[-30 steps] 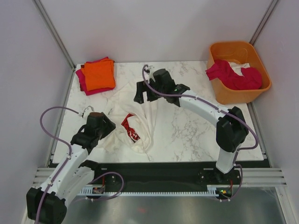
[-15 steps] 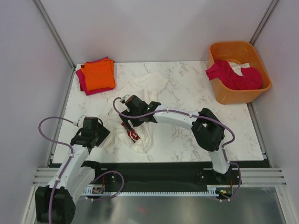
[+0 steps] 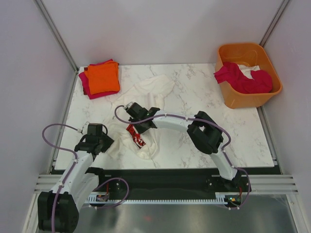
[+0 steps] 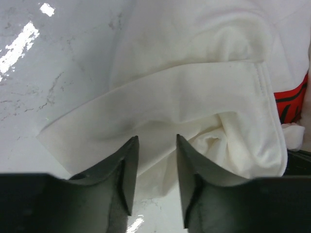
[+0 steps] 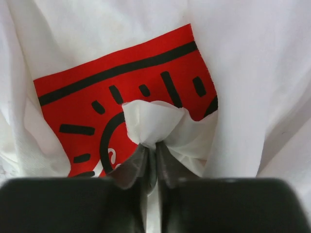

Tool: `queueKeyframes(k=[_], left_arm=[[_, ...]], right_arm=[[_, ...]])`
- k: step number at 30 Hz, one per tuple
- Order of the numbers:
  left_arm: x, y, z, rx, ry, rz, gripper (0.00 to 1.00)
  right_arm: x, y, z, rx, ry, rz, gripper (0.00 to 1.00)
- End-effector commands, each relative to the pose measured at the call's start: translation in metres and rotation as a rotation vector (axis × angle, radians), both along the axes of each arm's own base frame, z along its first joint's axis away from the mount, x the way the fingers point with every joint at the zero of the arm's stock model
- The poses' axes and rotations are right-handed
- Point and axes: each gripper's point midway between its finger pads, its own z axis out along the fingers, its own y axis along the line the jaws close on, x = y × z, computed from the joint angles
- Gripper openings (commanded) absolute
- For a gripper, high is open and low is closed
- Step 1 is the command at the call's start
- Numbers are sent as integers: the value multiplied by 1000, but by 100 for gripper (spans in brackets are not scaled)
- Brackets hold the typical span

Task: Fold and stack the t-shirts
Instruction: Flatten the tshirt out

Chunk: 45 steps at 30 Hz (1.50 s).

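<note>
A crumpled white t-shirt point(image 3: 151, 90) with a red logo panel point(image 3: 136, 135) lies on the left half of the marble table point(image 3: 194, 92). My right gripper point(image 3: 138, 118) point(image 5: 151, 145) is shut on a small bunched fold of that shirt point(image 5: 233, 73), just at the edge of the logo panel point(image 5: 97, 97). My left gripper point(image 3: 101, 141) point(image 4: 156, 140) sits low at the shirt's near-left edge. Its fingers point(image 4: 127, 165) stand apart, and the shirt's point(image 4: 194, 87) hem lies between the tips without being pinched.
A folded orange tee point(image 3: 103, 77) lies on a folded magenta one point(image 3: 86, 83) at the back left corner. An orange plastic tub point(image 3: 222, 54) at the back right holds a magenta-red tee point(image 3: 243, 81) and some white cloth point(image 3: 250, 71). Walls enclose the table on both sides.
My right arm swung from the back of the shirt to the logo near the front and shut on a fold there. The left gripper drew back toward the near-left and its jaws narrowed.
</note>
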Motion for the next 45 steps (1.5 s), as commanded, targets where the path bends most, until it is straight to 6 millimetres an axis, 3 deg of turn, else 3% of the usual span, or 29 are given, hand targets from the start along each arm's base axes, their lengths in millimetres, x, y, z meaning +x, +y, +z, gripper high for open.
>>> queueKeyframes(k=[1, 2, 3, 4, 6, 7, 8, 9, 10, 12, 13, 14, 15, 16, 17, 19, 20, 21, 25, 29, 33, 37, 43, 44, 45], left_arm=[[7, -2, -3, -27, -22, 18, 40], [10, -2, -3, -26, -29, 16, 31], [12, -2, -2, -24, -36, 12, 14], [14, -2, -1, -20, -39, 7, 2], [22, -2, 5, -14, -64, 0, 2], [24, 0, 6, -1, -67, -2, 2], [26, 0, 8, 4, -72, -3, 2], [30, 0, 12, 8, -78, -4, 2], [31, 1, 14, 15, -84, -8, 2], [32, 1, 17, 13, -88, -11, 2], [32, -1, 20, 7, -96, -19, 2], [31, -2, 22, 4, -101, -23, 2], [30, -2, 25, 1, -107, -25, 2], [27, -3, 29, 5, -114, -42, 2], [26, -3, 34, 11, -121, -47, 25], [18, 3, 35, 37, -108, -35, 48], [17, 4, 39, 42, -120, -34, 57], [15, 4, 38, 44, -116, -36, 81], [3, -16, 22, -55, -53, -77, 91], [-15, -27, 1, -73, 61, -104, 91], [-36, -34, -19, -65, 155, -100, 84], [-42, -31, -20, -36, 177, -90, 75], [-27, -32, -24, 16, 188, -114, 28], [-24, -34, -25, 19, 194, -128, 10], [-24, -35, -28, 20, 206, -138, 3]], right_arm=[[0, -1, 13, 6, -23, -15, 10], [2, -3, 18, 5, -41, -24, 4], [4, -3, 25, 10, -58, -24, 0], [7, -3, 43, 33, -85, -31, 0], [18, -6, 68, 56, -141, -58, 0], [23, -10, 98, 93, -189, -75, 0], [28, -17, 113, 106, -219, -103, 0], [43, -33, 131, 109, -272, -167, 0], [49, -48, 170, 172, -322, -230, 0], [65, -90, 192, 187, -393, -363, 0], [61, -113, 228, 250, -443, -414, 0], [56, -135, 214, 225, -437, -461, 0], [55, -156, 217, 224, -455, -506, 0], [48, -179, 238, 257, -500, -556, 0], [38, -197, 214, 211, -479, -577, 0], [23, -226, 216, 229, -491, -624, 0], [14, -239, 194, 188, -468, -637, 0], [11, -248, 188, 194, -454, -668, 0], [-1, -267, 165, 157, -419, -698, 0], [12, -290, 164, 109, -428, -760, 0], [27, -310, 159, 101, -413, -796, 0], [30, -315, 157, 111, -410, -796, 0], [29, -312, 147, 125, -385, -783, 0], [30, -312, 146, 125, -379, -781, 0], [30, -312, 143, 119, -371, -781, 0]])
